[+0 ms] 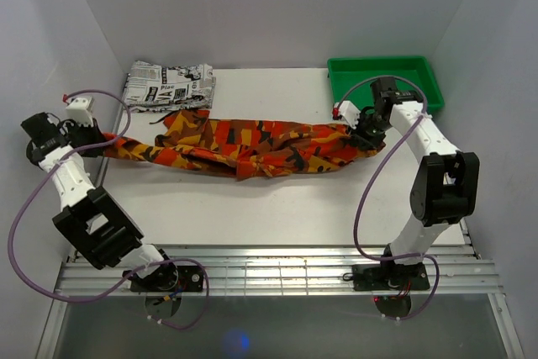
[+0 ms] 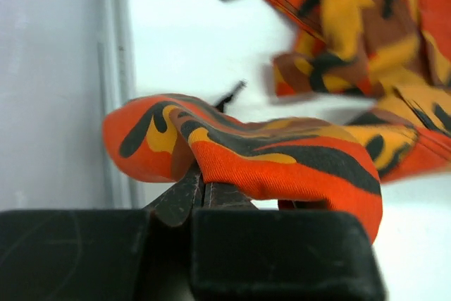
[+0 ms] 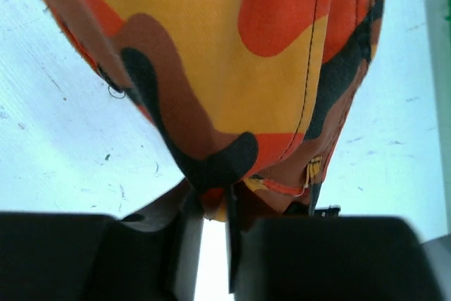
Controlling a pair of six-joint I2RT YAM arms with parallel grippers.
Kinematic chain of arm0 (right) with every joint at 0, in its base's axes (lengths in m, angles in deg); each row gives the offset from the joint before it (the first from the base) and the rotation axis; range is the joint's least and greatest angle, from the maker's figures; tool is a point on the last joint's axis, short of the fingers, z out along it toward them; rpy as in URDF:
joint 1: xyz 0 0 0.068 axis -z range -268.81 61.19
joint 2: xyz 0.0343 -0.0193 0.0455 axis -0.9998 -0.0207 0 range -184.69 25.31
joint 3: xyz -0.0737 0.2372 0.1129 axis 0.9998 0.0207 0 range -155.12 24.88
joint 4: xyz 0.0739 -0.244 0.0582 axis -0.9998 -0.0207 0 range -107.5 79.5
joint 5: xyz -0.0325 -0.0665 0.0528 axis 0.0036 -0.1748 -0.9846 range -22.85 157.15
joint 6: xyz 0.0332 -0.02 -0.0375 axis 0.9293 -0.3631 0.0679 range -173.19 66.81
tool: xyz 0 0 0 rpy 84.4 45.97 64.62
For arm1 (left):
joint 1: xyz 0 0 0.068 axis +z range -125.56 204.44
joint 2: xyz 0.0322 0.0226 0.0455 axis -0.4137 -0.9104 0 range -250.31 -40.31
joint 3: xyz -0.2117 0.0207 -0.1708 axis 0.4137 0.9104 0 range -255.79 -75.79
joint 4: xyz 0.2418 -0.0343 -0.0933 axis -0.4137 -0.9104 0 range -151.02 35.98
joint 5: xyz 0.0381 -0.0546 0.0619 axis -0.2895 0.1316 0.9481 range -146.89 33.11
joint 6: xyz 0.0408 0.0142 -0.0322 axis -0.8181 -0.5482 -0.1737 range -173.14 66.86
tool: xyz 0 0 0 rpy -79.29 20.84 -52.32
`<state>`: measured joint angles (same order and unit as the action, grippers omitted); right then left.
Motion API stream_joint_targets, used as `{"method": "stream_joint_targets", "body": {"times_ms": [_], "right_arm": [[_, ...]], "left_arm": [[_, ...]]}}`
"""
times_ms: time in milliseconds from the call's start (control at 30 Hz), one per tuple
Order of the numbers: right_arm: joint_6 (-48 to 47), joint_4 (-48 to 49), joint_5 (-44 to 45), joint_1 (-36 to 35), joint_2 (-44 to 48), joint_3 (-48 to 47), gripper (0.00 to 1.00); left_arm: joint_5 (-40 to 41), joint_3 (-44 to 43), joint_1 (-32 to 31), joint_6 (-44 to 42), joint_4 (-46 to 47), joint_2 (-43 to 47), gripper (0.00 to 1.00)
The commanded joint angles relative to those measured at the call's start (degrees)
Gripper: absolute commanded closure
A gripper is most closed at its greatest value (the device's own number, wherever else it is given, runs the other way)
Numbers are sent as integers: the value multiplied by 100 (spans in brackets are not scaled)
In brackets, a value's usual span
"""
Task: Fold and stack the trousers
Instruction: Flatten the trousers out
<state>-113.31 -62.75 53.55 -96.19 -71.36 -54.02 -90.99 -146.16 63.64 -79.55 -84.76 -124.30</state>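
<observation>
Top view high, wide — wrist views hug the trousers [image 1: 252, 147].

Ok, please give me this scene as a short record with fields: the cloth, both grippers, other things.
trousers: stretched left to right across the table, bunched
left gripper: shut on the trousers' left end
right gripper: shut on the trousers' right end
garment: newspaper print, folded, far left
tray: green, far right

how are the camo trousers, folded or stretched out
Stretched out, not folded: the trousers run lengthwise across the table, bunched, with the left fingers and right fingers shut on opposite ends.
</observation>
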Motion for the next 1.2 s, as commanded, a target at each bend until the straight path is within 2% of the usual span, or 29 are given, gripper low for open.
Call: {"method": "stream_joint_targets", "body": {"times_ms": [0, 33, 67, 100, 133, 167, 233, 367, 467, 533, 567, 633, 700, 833, 1000, 1033, 1167], "right_arm": [[-238, -655, -168, 61, -212, -880, 77], [-55, -716, -204, 61, -343, -1013, 69], [34, -743, -282, 61, -379, -1145, 47], [122, -752, -353, 61, -406, -1416, 35], [314, -813, -440, 61, -423, -1558, 19], [421, -831, -624, 52, -424, -1698, 10], [606, -874, -766, -62, -389, -2084, 10], [1176, -1093, -1134, -439, -301, -2446, 7], [1501, -1069, -1258, -1315, -187, -2220, 0], [1678, -850, -1189, -1704, -186, -1938, 1], [1783, -709, -1049, -1871, -195, -1650, 5], [2011, -235, -899, -2267, -309, -1393, 6], [2153, 134, -644, -2486, -449, -1147, 6], [2171, 136, -310, -2672, -1028, -1120, 7], [1952, 443, 340, -2778, -1197, -462, 12], [1908, 522, 515, -2778, -1162, -165, 14], [1793, 821, 666, -2769, -987, 356, 37]], "left_arm": [[-2238, -38, 237, -2082, -1636, 365, 93], [-2345, -21, 228, -2426, -1985, 383, 84], [-2363, 14, 228, -2839, -2415, 418, 63], [-2311, 75, 237, -2930, -2532, 488, 41], [-2250, 93, 237, -2931, -2594, 523, 18], [-2197, 102, 246, -2931, -2734, 532, 17], [-2231, -72, 360, -2896, -2945, 445, 17], [-2793, -644, 711, -2992, -4076, -55, 17], [-2953, -1022, 695, -3431, -4763, -546, 16], [-2761, -1136, 563, -3318, -4766, -785, 13], [-2646, -1224, 510, -3300, -4713, -1030, 12], [-2409, -1207, 317, -3047, -4503, -1198, 11], [-1865, -1016, -15, -2730, -3977, -1304, 9], [-521, -505, -746, -2203, -3001, -1392, 9], [726, -618, -800, -1245, -2104, -1866, 9], [939, -601, -800, -1139, -1946, -1928, 8], [1546, -645, -844, -840, -1628, -2227, 7]]}}
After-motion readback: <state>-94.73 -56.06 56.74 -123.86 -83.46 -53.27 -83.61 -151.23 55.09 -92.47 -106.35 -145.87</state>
